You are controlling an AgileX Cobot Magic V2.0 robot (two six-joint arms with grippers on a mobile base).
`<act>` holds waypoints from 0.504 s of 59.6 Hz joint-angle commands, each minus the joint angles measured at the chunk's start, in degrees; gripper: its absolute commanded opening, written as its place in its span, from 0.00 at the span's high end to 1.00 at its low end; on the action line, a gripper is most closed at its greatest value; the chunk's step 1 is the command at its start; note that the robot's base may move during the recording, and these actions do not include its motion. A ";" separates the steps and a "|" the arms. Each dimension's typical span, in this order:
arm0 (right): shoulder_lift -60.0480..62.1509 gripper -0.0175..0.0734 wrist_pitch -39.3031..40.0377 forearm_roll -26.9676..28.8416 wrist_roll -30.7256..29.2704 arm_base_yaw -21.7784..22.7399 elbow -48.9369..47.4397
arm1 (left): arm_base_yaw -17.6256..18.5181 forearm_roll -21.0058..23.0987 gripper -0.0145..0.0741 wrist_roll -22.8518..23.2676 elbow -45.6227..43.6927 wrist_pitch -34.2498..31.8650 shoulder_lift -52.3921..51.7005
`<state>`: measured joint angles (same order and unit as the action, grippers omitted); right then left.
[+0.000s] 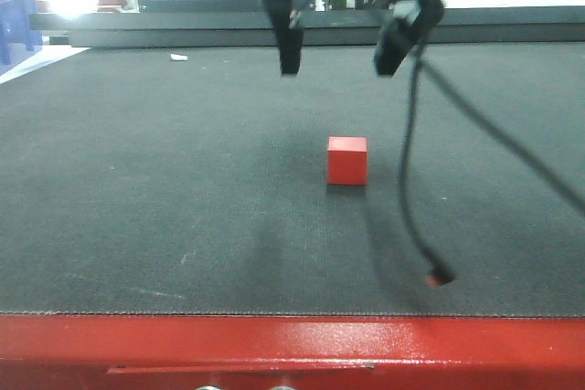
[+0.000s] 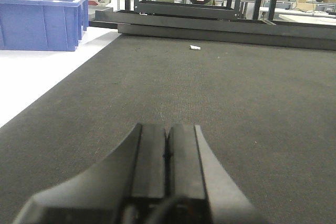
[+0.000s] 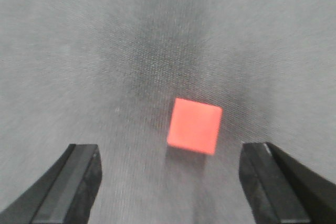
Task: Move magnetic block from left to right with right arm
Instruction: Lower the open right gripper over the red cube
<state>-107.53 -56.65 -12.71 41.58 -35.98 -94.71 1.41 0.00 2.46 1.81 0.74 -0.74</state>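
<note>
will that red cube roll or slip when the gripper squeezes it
The red cube has flat faces and sharp edges, so if pushed it likely slides rather than rolls. Its matte sides probably grip well. It looks rigid.

**Exterior front view.** Set low at the table's red front edge (image 1: 292,344). It slants down across the dark mat (image 1: 137,189) to the far rail (image 1: 183,29), at mid-range. It takes in the magnetic block (image 1: 347,161) just off centre toward 3 o'clock, and the right gripper (image 1: 339,66), fingers spread, at 12 o'clock.

**Left wrist view.** Sits just behind the left gripper (image 2: 168,129), whose fingers are pressed together at 6 o'clock. It skims the mat towards the rail, with a white scrap (image 2: 195,48) at 12 o'clock and a blue bin (image 2: 42,19) at 10 o'clock.

**Right wrist view.** Close, looking down on the mat.

**Shared.**
- Front and right wrist: the block.
- Front and left wrist: the scrap, rail and mat.
</note>
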 commanded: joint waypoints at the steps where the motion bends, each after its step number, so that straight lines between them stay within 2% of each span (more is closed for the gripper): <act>1: 0.08 0.11 0.07 -2.12 0.74 0.21 -3.96 | -0.07 0.00 0.97 0.25 0.45 -5.09 -0.81; 30: -6.58 0.11 -1.26 -0.22 0.74 3.67 -5.58 | -0.07 0.00 0.97 0.25 0.45 -5.09 -0.81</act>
<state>-116.70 -59.18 -12.61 42.12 -33.05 -98.35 1.41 0.00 2.46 1.81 0.74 -0.74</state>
